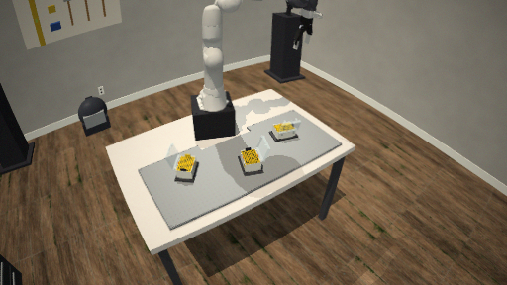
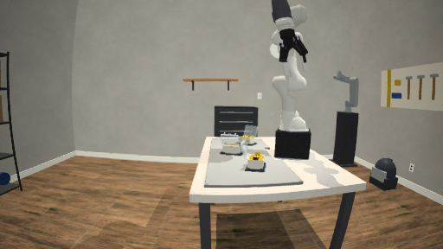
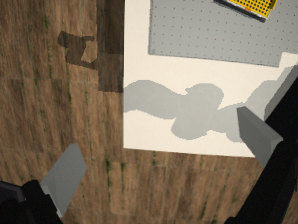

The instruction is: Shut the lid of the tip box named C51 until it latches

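Note:
Three white tip boxes with yellow tip racks stand on the grey mat [image 1: 238,170], all with lids raised: one on the left [image 1: 185,165], one in the middle [image 1: 252,158], one on the right [image 1: 286,129]. In the exterior view they show as the near box [image 2: 255,162] and two farther ones [image 2: 232,147] [image 2: 248,138]. The ID stickers are too small to read, so I cannot tell which is C51. My gripper [image 2: 294,55] is open and empty, high above the base, far from every box.
The black robot base block [image 1: 213,119] stands at the table's rear edge. A black pedestal [image 1: 284,45] with a grey arm stands on the floor behind the table. A dark dome-shaped unit [image 1: 93,115] sits by the wall. Wooden floor surrounds the table.

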`<action>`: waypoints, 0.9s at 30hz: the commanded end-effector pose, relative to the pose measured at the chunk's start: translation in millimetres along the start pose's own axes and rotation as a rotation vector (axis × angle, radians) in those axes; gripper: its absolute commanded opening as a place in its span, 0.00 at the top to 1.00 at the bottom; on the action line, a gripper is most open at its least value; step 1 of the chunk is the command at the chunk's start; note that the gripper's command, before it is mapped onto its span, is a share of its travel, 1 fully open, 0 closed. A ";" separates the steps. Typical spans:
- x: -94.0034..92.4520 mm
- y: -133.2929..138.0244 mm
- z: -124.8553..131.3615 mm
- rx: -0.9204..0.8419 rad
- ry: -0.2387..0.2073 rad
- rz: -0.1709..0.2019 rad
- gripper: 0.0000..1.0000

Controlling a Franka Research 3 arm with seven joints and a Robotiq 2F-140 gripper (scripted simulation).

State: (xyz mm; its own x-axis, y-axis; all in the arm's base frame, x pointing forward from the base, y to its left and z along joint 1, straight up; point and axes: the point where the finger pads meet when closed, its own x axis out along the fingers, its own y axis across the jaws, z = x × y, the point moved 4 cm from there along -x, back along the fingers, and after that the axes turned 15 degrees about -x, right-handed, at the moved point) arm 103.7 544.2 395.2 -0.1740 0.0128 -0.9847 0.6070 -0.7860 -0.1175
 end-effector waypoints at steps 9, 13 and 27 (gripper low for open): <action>28.2 -18.7 21.2 0.211 0.154 0.128 0.00; 39.5 -23.2 29.3 0.226 0.182 0.155 0.00; 85.7 -30.3 53.3 0.302 0.343 0.287 0.00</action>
State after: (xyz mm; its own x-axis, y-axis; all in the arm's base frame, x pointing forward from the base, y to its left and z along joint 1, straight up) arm 25.0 534.2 324.7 0.2289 -0.0773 -0.9704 0.4708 -0.8637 0.1799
